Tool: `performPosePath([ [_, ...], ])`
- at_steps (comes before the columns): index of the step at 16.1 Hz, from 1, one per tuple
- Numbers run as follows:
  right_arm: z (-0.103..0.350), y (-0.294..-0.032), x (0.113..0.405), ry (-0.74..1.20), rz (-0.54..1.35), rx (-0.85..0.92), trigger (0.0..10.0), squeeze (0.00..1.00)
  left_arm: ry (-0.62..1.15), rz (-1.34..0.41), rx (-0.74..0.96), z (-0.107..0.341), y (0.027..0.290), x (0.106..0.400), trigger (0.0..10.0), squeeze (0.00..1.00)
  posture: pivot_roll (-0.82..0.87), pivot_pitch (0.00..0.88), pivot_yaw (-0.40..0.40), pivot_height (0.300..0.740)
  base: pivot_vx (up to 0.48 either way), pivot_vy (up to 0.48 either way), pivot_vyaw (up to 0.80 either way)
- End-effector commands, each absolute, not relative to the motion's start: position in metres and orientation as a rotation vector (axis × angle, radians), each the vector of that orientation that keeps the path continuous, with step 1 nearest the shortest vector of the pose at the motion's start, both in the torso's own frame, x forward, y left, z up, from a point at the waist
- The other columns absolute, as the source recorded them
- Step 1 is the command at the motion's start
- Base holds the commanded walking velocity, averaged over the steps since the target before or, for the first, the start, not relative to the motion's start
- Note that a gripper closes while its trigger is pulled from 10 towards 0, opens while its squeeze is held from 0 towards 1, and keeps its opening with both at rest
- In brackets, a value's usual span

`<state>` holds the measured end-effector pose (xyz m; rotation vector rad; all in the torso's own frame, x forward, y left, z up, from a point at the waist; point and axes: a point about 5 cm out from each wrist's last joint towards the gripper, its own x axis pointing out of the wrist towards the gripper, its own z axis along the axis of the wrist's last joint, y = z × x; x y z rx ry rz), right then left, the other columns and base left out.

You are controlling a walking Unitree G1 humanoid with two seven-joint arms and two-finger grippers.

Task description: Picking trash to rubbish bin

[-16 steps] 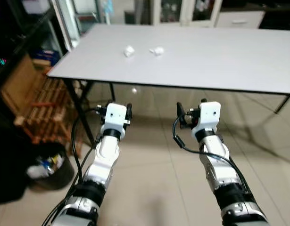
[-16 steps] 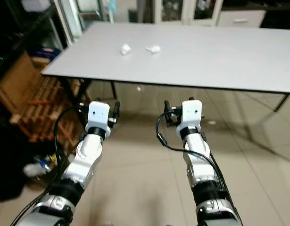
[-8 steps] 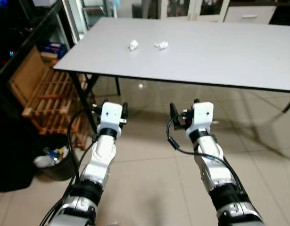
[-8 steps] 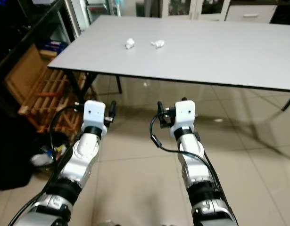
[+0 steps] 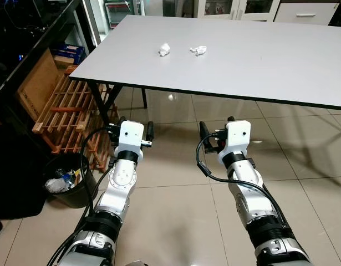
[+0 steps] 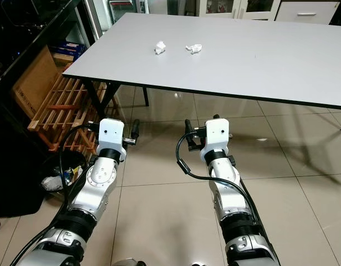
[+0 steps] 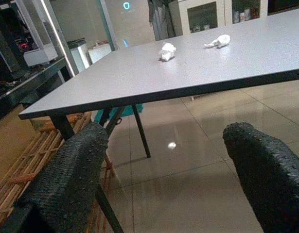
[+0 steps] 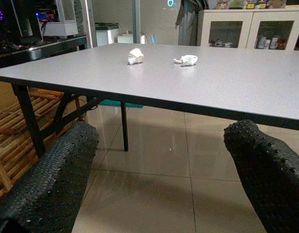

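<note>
Two crumpled white paper balls lie on the grey table [image 5: 281, 61] near its far left part: the left ball [image 5: 164, 50] and the right ball [image 5: 199, 50]. In the left wrist view they are the left ball [image 7: 167, 51] and the right ball [image 7: 217, 41], far ahead of the fingers. A black rubbish bin [image 5: 69, 183] holding trash stands on the floor at my lower left. My left gripper [image 5: 135, 129] and right gripper [image 5: 217, 129] are held out low in front of the table edge, both open and empty, with wide gaps in the wrist views.
A wooden slatted rack [image 5: 59, 108] leans beside the table's left legs [image 5: 106, 116], just behind the bin. Dark shelving [image 5: 26, 33] runs along the left. White cabinets [image 6: 259, 6] stand behind the table. Tiled floor [image 5: 176, 221] lies under my arms.
The whole view has shifted: the table and paper balls sit higher and nearer, and the bin stands further into view. Both arms keep the same pose, grippers open.
</note>
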<state>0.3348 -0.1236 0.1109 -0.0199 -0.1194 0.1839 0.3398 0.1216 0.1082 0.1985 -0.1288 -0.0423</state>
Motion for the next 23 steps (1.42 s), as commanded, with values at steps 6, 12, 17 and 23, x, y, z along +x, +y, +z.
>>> performPosePath([
  [6,0.1081,-0.121,0.3329,-0.108,0.197,-0.015,10.0,0.0,-0.114,-0.029,0.203,0.1066,0.1246,0.3401,10.0,1.0,-0.03,0.043,0.037,0.74,0.0,0.0,0.0],
  [12,0.1085,-0.1195,0.3331,-0.108,0.203,-0.014,10.0,0.0,-0.106,-0.005,0.216,0.1103,0.1281,0.3453,10.0,0.0,-0.03,0.05,0.038,0.74,0.058,0.0,0.0],
  [17,0.1088,-0.1191,0.3334,-0.11,0.206,-0.03,10.0,0.0,-0.093,0.015,0.227,0.1084,0.1315,0.3455,10.0,0.0,-0.02,0.057,0.038,0.74,0.366,0.0,0.0],
  [23,0.1082,-0.1204,0.334,-0.104,0.201,-0.03,10.0,0.0,-0.092,0.013,0.229,0.1086,0.1311,0.3465,10.0,0.0,-0.02,0.058,0.038,0.74,0.366,0.0,0.18],
])
